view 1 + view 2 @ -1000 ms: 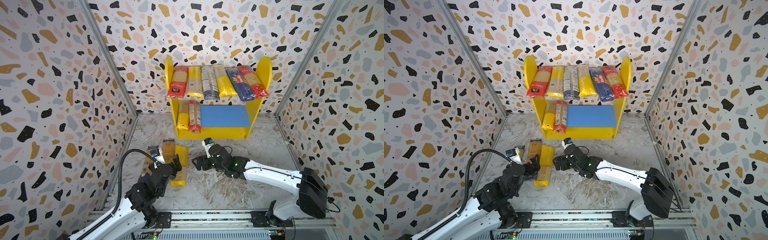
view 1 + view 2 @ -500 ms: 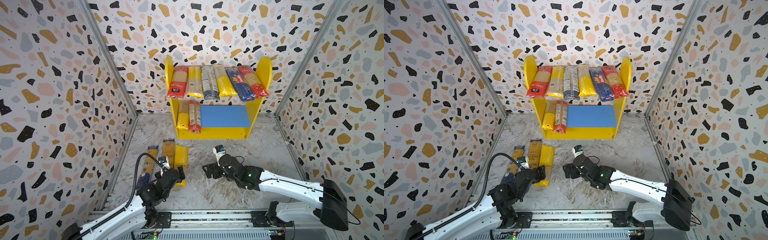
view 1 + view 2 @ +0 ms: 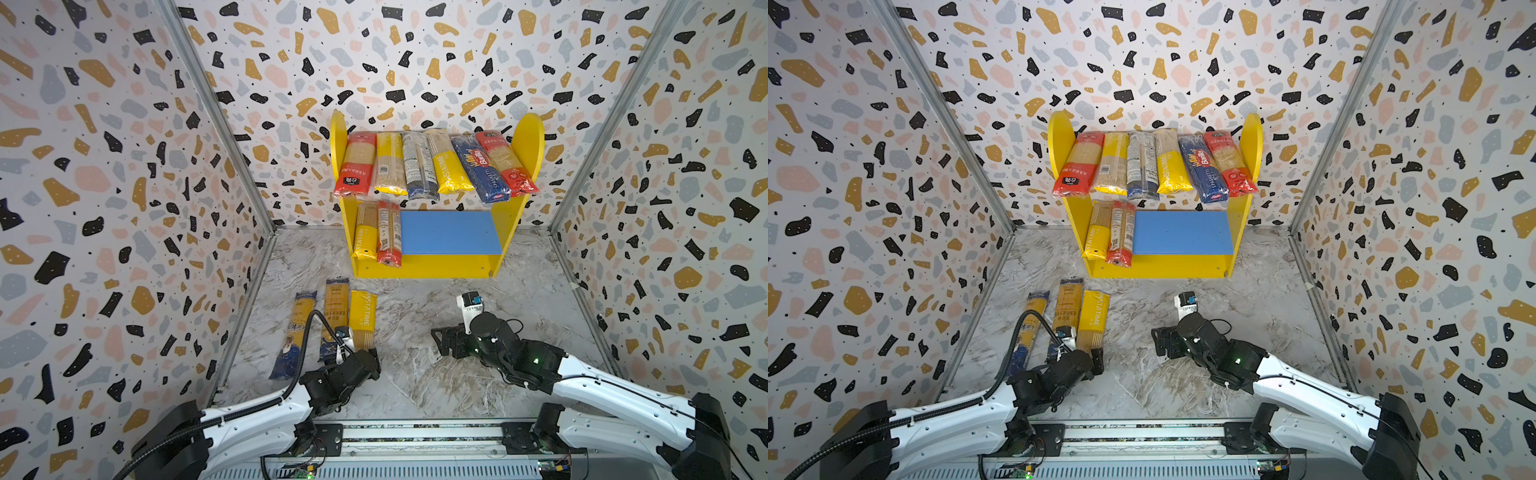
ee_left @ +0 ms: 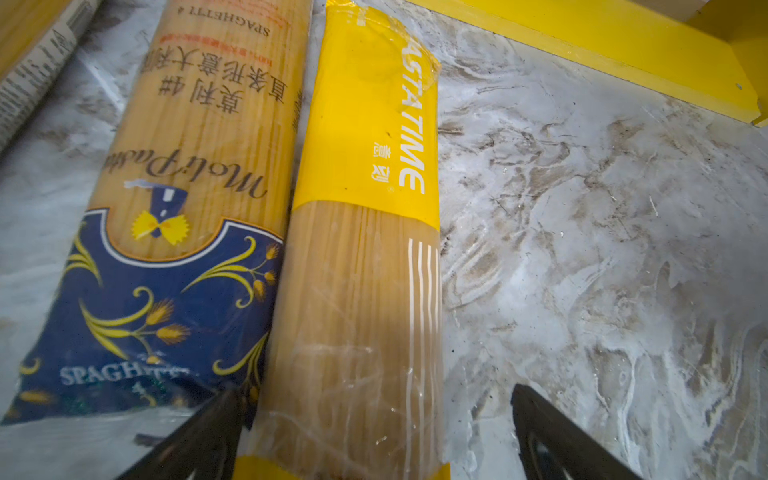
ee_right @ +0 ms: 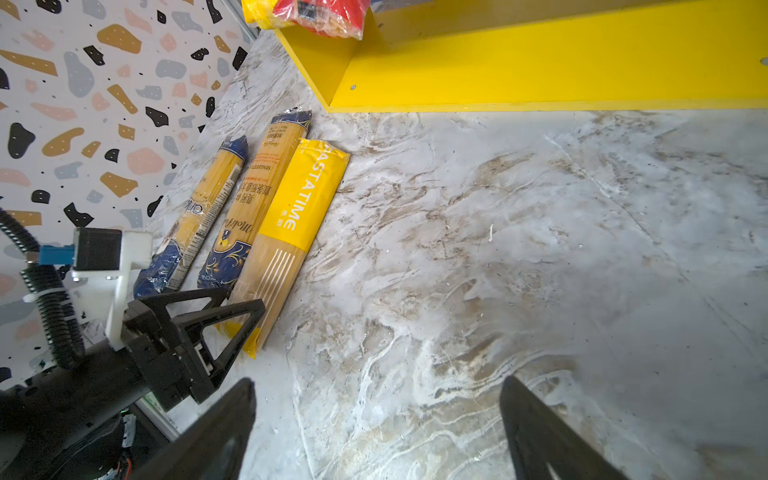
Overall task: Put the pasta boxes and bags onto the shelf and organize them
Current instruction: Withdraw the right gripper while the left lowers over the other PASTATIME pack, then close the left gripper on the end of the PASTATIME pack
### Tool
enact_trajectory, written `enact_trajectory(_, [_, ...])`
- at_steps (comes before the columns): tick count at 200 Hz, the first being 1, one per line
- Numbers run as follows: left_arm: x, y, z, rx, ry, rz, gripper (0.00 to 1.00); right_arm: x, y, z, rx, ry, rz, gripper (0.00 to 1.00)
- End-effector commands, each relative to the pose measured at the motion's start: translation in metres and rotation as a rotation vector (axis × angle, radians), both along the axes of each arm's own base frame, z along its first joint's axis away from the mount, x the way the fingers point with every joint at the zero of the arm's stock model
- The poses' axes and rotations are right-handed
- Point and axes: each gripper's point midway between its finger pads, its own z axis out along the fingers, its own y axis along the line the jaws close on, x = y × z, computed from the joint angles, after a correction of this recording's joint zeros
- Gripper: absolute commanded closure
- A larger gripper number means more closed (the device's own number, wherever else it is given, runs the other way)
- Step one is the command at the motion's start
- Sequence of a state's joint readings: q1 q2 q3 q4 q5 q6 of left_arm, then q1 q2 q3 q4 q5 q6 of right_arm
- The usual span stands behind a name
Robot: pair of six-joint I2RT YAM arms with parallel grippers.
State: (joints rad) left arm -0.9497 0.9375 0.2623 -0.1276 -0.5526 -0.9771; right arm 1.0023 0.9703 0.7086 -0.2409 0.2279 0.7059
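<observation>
The left gripper has come down to one of the three packets (image 3: pixel 334 307) on the surface (image 3: pixel 415 386). The left gripper (image 4: pixel 376 392) now holds its jaws released, one on each side of the near end of the yellow packet (image 3: pixel 363 316). The right gripper (image 3: pixel 446 340), released and empty too, has moved aside over bare surface. Probably the left one takes this packet next to the shelf (image 3: pixel 428 266), where eight already lie. The packet's near end is hidden behind the left gripper in both top views, so contact cannot be told.
</observation>
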Motion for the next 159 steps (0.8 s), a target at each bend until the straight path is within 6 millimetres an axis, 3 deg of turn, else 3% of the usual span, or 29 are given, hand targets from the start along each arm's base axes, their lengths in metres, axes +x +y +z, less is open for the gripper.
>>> enact_trajectory(1, [0.010,-0.008,0.014,-0.025,-0.041,0.021,0.00,-0.004,-0.008,-0.002,-0.016,0.003,-0.002,0.08])
enact_trajectory(34, [0.012,-0.017,0.005,0.014,-0.002,-0.007,0.01,-0.005,-0.015,0.001,-0.004,-0.004,-0.010,0.08])
enact_trajectory(63, [0.016,-0.042,-0.002,-0.012,0.037,-0.069,0.01,-0.006,-0.022,-0.001,-0.001,-0.005,-0.021,0.08])
enact_trajectory(116, [0.027,-0.072,0.009,-0.020,0.022,-0.121,0.01,-0.006,-0.035,0.000,-0.007,-0.007,-0.042,0.08])
enact_trajectory(159, [0.030,-0.066,0.024,0.032,-0.002,-0.087,0.01,-0.002,-0.041,0.005,-0.003,-0.019,-0.052,0.08])
